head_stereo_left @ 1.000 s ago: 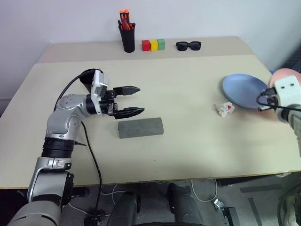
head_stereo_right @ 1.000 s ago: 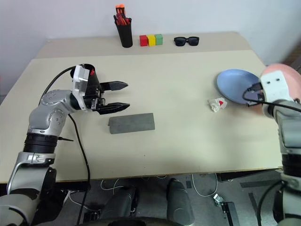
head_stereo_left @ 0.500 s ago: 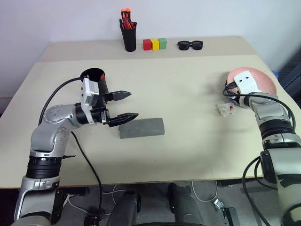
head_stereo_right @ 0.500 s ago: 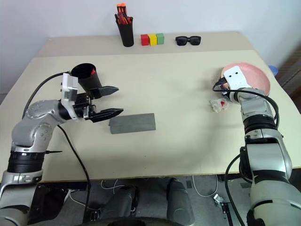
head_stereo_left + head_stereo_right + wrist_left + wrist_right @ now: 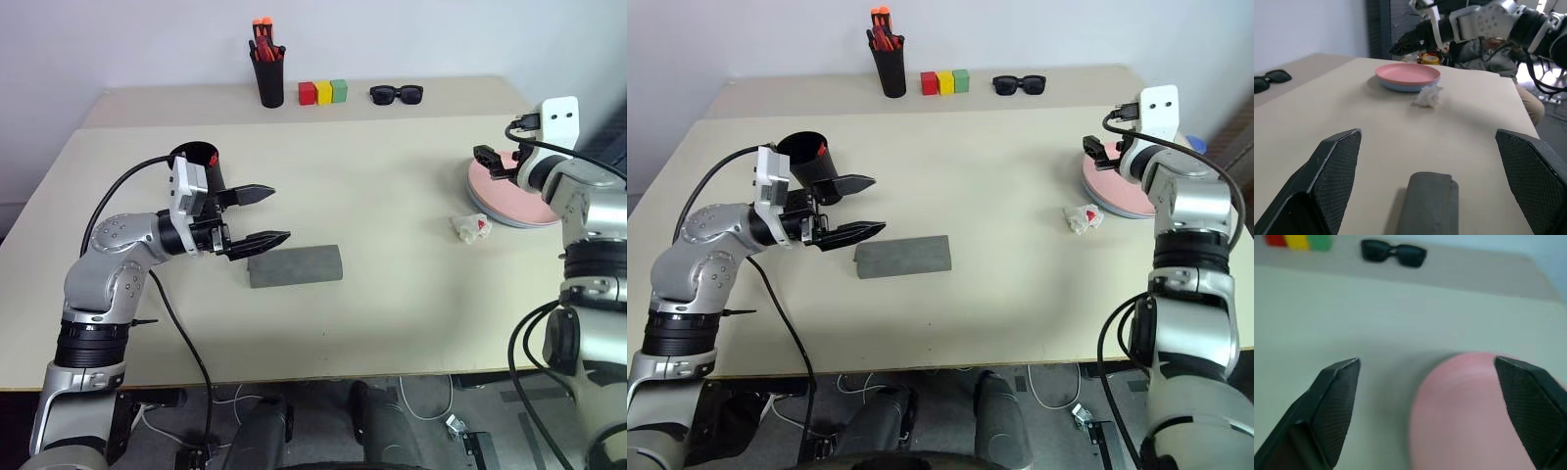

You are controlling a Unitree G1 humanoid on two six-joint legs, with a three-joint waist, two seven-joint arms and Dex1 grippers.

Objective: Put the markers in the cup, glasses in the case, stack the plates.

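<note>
Cup (image 5: 199,166): black, upright on the table (image 5: 392,304) at the robot's left, close behind the left gripper (image 5: 257,216). Something red shows at its rim; whether this is a marker cannot be told, and the rest of the contents are hidden.

Case (image 5: 294,265): grey, closed, lying flat near the table's middle, just beside and in front of the left gripper's fingertips. Its long axis runs left to right across the table, with the right end tilted slightly away from the robot. In the left wrist view the case (image 5: 1428,205) lies end-on between the two fingers, apart from them.

Plates: the pink plate (image 5: 509,194) sits on top of the blue plate (image 5: 1400,88), of which a thin edge shows beneath. The stack stands at the table's right side. A small crumpled white scrap (image 5: 469,226) with a red spot lies just left of it, on the near side.

Pen holder (image 5: 268,80): black, at the back strip of the table, filled with red and orange pens standing upright. Three coloured blocks (image 5: 321,92) and black sunglasses (image 5: 396,94) lie to its right.

Left gripper: fingers spread wide, pointing level toward the robot's right, holding nothing.

Right gripper (image 5: 1097,154): raised over the far left edge of the plates; in the right wrist view its fingers (image 5: 1334,396) stand wide apart with nothing between them.
</note>
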